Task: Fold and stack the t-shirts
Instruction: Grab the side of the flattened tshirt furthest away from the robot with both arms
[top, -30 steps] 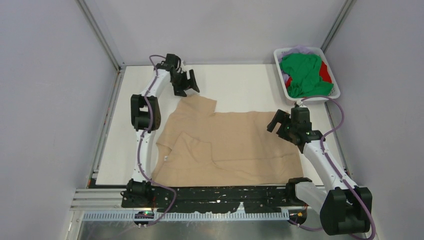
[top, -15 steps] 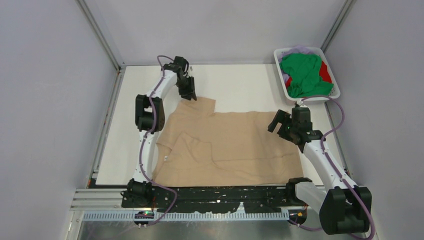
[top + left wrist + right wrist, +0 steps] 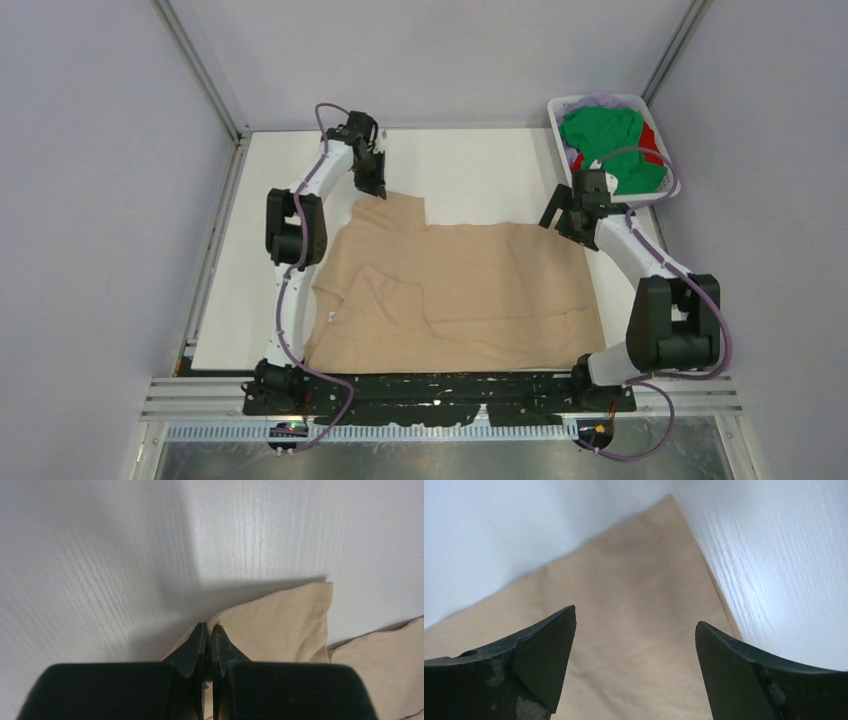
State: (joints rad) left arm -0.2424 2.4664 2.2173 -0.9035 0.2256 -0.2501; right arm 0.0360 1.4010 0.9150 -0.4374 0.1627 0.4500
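A large beige t-shirt (image 3: 470, 285) lies spread on the white table, partly folded at its near left. My left gripper (image 3: 377, 190) is at the far-left sleeve (image 3: 285, 615), and its fingertips (image 3: 209, 627) are shut on that sleeve's corner edge. My right gripper (image 3: 557, 218) hovers over the shirt's far right corner (image 3: 634, 580). Its jaws (image 3: 635, 617) stand wide open with only cloth below them. Green (image 3: 605, 145), red (image 3: 650, 140) and pale lilac (image 3: 598, 98) t-shirts are heaped in the basket.
A white slatted basket (image 3: 664, 165) stands at the far right corner of the table. Bare white table (image 3: 480, 170) runs behind the shirt and along its left side. Grey walls and metal posts close in the back and sides.
My left gripper closed on the sleeve corner. The right arm swung away from me, from the shirt's right edge to its far right corner, still open.
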